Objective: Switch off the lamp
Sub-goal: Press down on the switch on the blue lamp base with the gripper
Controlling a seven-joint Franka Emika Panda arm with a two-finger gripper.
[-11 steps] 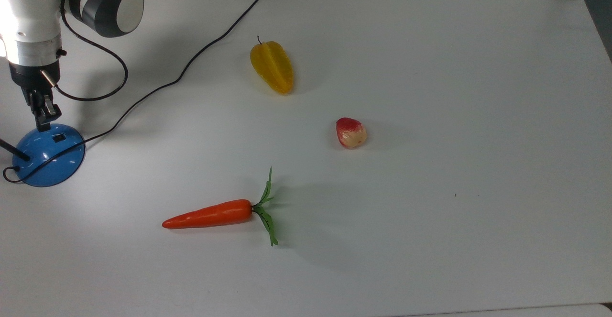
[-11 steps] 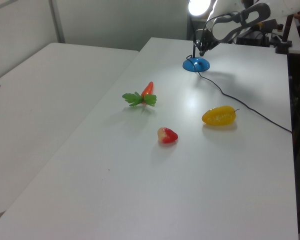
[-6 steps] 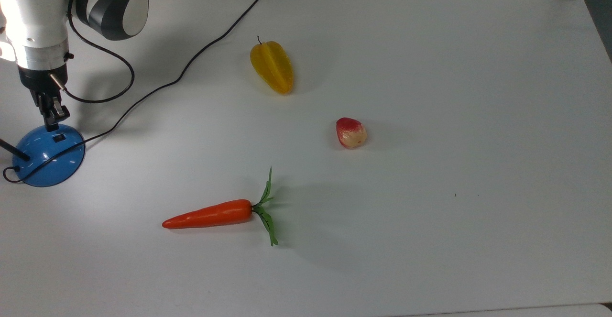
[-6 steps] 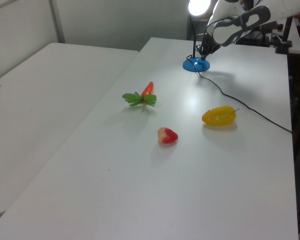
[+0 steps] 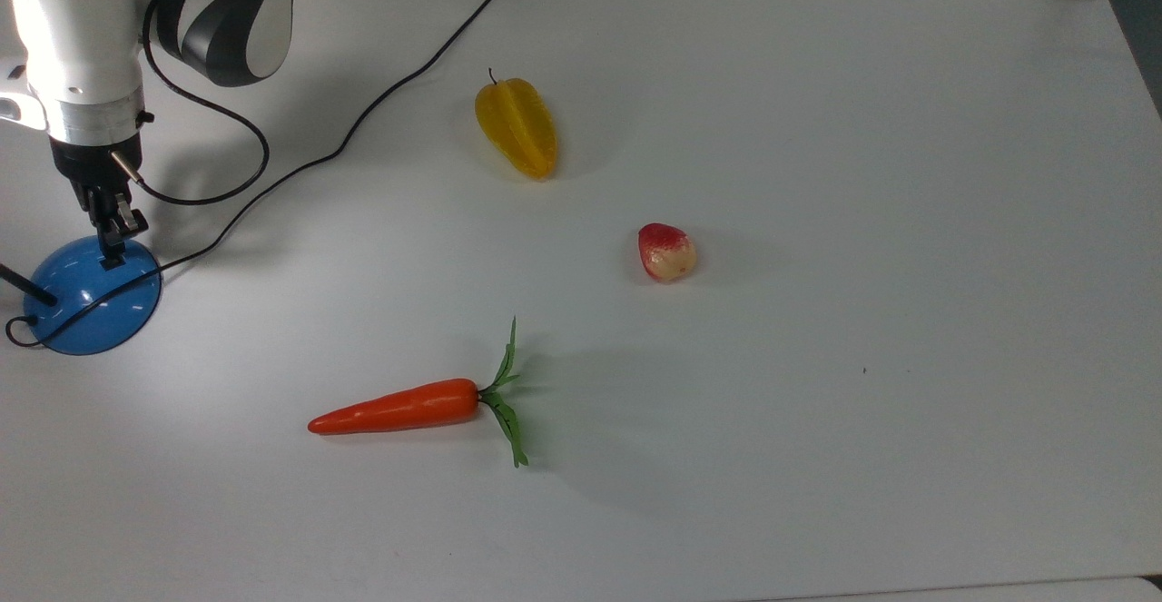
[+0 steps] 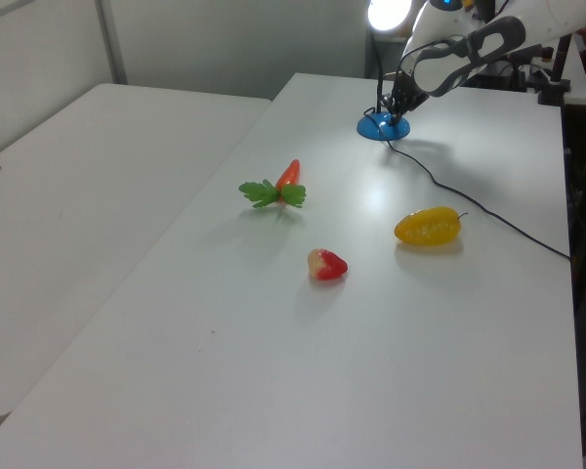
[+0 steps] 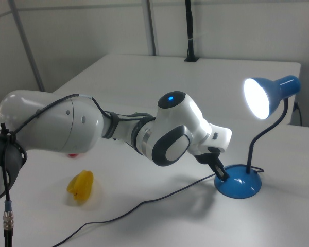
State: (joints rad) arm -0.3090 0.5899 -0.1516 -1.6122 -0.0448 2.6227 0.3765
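**Gripper tip at the lamp's switch**

Far left in the top view: glossy blue dome-based lamp (image 5: 91, 298), its shade lit; gripper (image 5: 113, 237) closed and empty, tip on the base. Rightward on the matte white table (image 5: 817, 130): smooth carrot (image 5: 399, 408), ribbed yellow starfruit (image 5: 517, 126), red-cream fruit (image 5: 666, 252).

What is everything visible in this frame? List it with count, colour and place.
glossy blue dome-based lamp: one, blue with black stem, lit, at the top view's left edge
black cord: one, runs from the lamp base to the table's far edge
yellow starfruit: one, top view's upper middle
red and cream strawberry: one, centre
orange carrot with green leaves: one, lower middle
white table: one, under everything
gripper: one, black, tips on the lamp base
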